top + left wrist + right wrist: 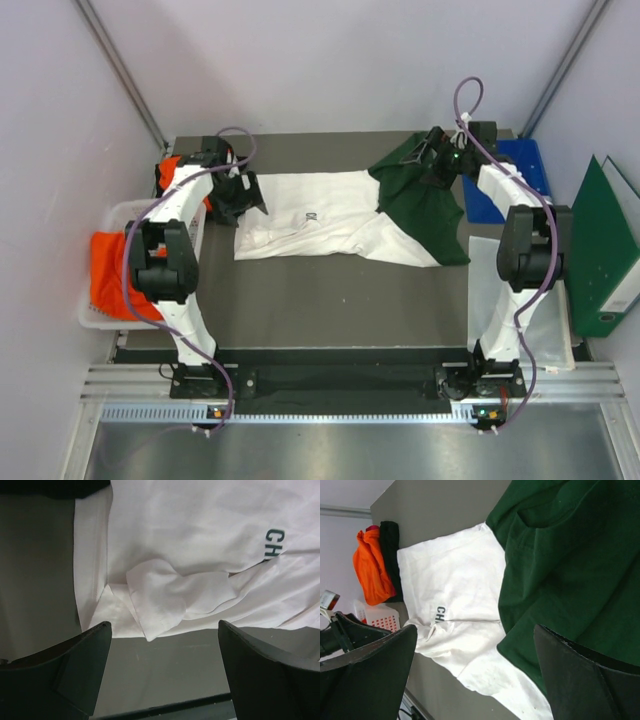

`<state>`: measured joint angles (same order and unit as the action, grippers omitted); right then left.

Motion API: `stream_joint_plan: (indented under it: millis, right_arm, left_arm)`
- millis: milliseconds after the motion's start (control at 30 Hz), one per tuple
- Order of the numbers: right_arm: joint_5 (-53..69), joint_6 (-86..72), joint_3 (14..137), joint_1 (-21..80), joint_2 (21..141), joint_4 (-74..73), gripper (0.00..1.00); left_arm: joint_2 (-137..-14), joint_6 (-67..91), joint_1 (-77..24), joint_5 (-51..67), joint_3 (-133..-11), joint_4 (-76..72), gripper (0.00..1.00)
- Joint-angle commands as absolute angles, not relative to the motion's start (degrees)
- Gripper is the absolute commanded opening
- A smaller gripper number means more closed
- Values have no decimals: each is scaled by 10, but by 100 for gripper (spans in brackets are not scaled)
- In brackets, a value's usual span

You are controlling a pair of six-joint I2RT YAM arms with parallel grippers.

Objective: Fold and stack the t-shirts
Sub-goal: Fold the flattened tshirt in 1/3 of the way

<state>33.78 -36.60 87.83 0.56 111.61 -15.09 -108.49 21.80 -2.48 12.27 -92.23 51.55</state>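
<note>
**Grey table (330, 300), folding barely begun**

A white cloth t-shirt with a separate dark green garment over its right end lies rumpled across the upper middle of the overhead view, with no neat fold yet. The left gripper (243, 200) and right gripper (435, 160) hover at its ends, jaws apart and empty. Bright orange t-shirts (108, 275) sit bunched in a white mesh basket (92, 322) at far left, unstacked.

White cloth t-shirt (320, 225) lying crumpled, half-folded across grey surface (330, 300), separate dark green garment bunching at right; bright orange cloth shirt (108, 272) lying heaped beside left edge.
</note>
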Motion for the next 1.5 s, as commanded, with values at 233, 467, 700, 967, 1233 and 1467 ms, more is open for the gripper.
stream_joint_plan:
  millis: [233, 467, 700, 967, 1233, 1467]
  right_arm:
    - [352, -353, 905, 4, 1136, -160, 99]
    - [354, -360, 904, 4, 1136, -153, 100]
    - [350, -363, 891, 4, 1125, -149, 100]
    - [348, -363, 874, -17, 1114, -146, 100]
    - [259, -318, 889, -16, 1114, -260, 100]
    - [174, -301, 853, -17, 1067, -349, 100]
  left_arm:
    - [-1063, 236, -47, 165, -853, 493, 76]
    - [-1092, 225, -55, 135, -848, 480, 56]
    - [-1109, 215, -54, 119, -860, 477, 11]
    - [-1101, 221, -28, 91, -922, 476, 0]
    - [-1201, 249, 18, 80, -1039, 489, 13]
    - [-1205, 244, 22, 88, -1068, 505, 99]
